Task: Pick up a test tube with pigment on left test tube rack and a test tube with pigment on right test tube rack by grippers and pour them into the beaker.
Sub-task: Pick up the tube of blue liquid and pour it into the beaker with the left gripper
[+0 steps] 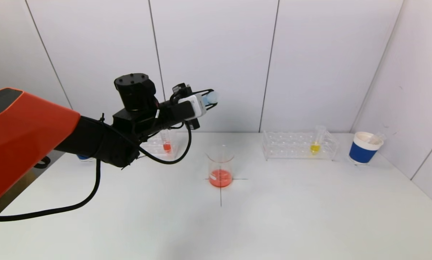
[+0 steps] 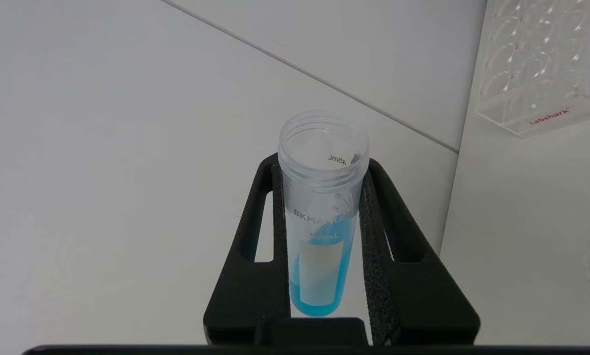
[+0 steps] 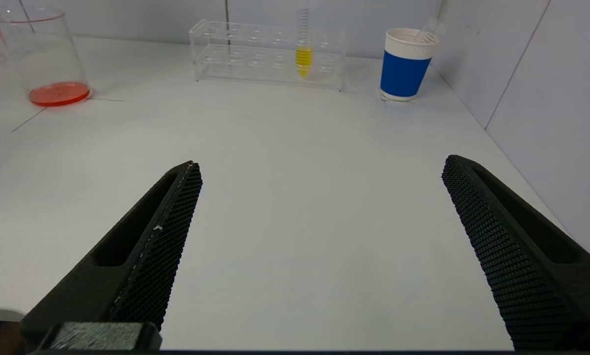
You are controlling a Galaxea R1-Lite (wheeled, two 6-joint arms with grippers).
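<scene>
Blue pigment sits in the bottom of a clear test tube [image 2: 323, 217], and the left gripper [image 2: 323, 246] squeezes that tube tight between its two black fingers [image 2: 374, 256]. The tube's open mouth sticks out past the fingertips. The left gripper is up in the air, above the beaker [image 1: 220, 169] and a little to its left, closer to the back wall. The beaker stands on the white table [image 1: 273, 224] where two thin black lines cross, and it has some red-orange liquid in its bottom. To the left of the beaker, behind the arm, the left test tube rack [image 1: 158, 146] holds one tube with red pigment [image 1: 167, 144]. To the right of the beaker, the right test tube rack [image 1: 299, 146] holds one tube with yellow pigment [image 1: 315, 144], standing a bit tilted. Farther right from the beaker, past that rack, is a blue and white paper cup [image 1: 366, 148] with something clear poking out of it. The right gripper [image 3: 319, 207] is low over the table, nearer the robot than the beaker and to its right. Its fingers are spread wide apart and hold nothing.
</scene>
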